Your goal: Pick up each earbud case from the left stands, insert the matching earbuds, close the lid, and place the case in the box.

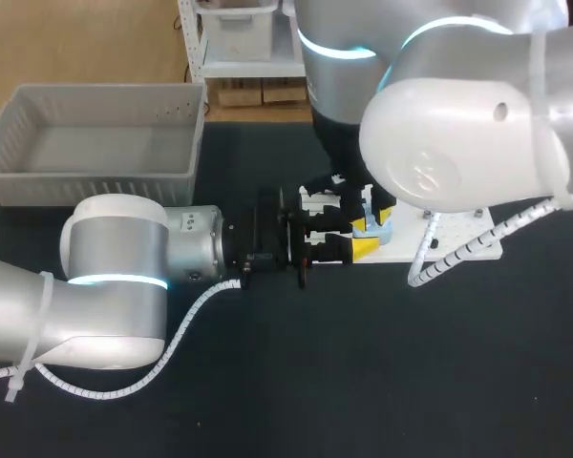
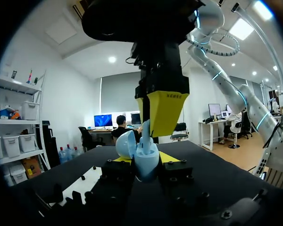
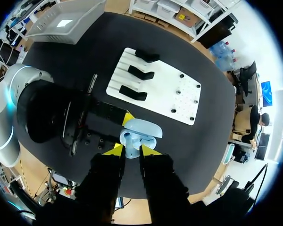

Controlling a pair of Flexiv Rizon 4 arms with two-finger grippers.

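Left tool (image 2: 146, 160) clamps pale blue earbud case (image 3: 141, 131), lid open, near table (image 1: 286, 382) centre. Right tool (image 3: 130, 150), fingers narrow, pinches earbud (image 2: 145, 133) at case. Insertion seemingly underway; lid closing, placing in grey box (image 1: 95, 176) remain.

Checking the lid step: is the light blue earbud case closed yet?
No, the left wrist view shows the light blue earbud case with its lid swung open to one side.

Silver-white rounded links on left arm (image 1: 115, 315) and right arm (image 1: 458, 143), each banded with glowing cyan. White spiral-wrapped cable (image 1: 183, 326) just beside left arm's cyan ring (image 1: 115, 280), zip-tied. Beyond that ring, black wrist hardware; yellow fingertips (image 3: 114, 149).
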